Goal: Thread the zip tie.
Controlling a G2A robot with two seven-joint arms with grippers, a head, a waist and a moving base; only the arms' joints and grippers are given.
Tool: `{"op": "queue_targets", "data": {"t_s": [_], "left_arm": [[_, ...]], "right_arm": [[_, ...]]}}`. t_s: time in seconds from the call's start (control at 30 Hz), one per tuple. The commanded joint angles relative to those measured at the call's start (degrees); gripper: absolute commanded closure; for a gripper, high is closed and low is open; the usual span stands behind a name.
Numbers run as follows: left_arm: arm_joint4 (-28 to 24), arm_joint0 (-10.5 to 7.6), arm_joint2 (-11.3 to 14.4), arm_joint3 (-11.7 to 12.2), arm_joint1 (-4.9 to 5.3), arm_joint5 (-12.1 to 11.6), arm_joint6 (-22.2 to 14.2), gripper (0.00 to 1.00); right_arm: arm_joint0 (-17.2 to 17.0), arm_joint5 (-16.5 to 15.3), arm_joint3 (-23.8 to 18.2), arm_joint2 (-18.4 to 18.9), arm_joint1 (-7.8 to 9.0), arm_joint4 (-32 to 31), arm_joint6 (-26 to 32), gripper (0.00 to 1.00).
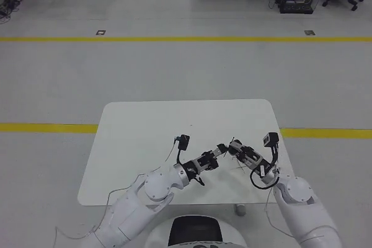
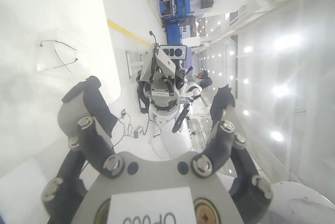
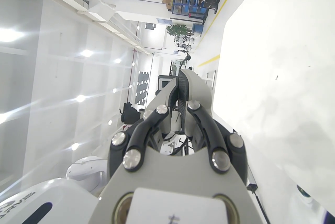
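The right gripper [image 3: 183, 76] is pinching a thin black zip tie [image 3: 184, 62] between its pressed-together fingers, holding it above the table [image 1: 173, 124] toward the front right corner; the left gripper [image 2: 157, 95] is facing it with fingers [image 2: 90, 96] spread wide and nothing between them; loose zip ties [image 2: 59, 59] are lying crossed on a clear sheet [image 2: 44, 64] near that corner.

1. Over the table's [image 1: 149, 130] near-right part, left gripper [image 1: 221, 149] and right gripper [image 1: 232, 146] hung tip to tip, just apart.
2. A zip tie [image 3: 186, 58] stuck out of the right gripper, above the table.
3. The loose zip ties [image 2: 59, 59] lay on the table near its right edge.
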Motion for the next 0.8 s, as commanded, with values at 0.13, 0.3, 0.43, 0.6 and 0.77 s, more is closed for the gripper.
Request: {"op": "queue_targets", "data": {"t_s": [0.13,0.3,0.43,0.6,0.77], "left_arm": [[-2.6,0.03,0.2,1.0,-0.04,-1.1,-1.8,0.05],[-4.6,-0.02,0.2,2.0,-0.12,-1.7,-2.0,0.53],[-4.8,-0.21,0.4,2.6,-0.17,-1.4,-1.8,0.71],[-5.2,-0.49,0.6,2.9,-0.23,-1.3,-1.9,0.74],[-5.6,-0.6,0.7,3.3,-0.23,-1.6,-2.0,0.76]], "right_arm": [[-0.7,-0.1,-0.6,-0.3,-0.08,-1.0,-2.5,1.0],[-1.0,-0.1,-1.1,-0.7,-0.17,-2.9,-4.1,1.0],[-1.1,-0.1,-1.0,-1.1,-0.24,-3.5,-4.3,1.0],[-1.0,-0.1,-0.9,-1.4,-0.32,-3.9,-4.6,1.0],[-0.8,-0.1,-0.6,-1.8,-0.36,-4.5,-4.7,1.0]]}}
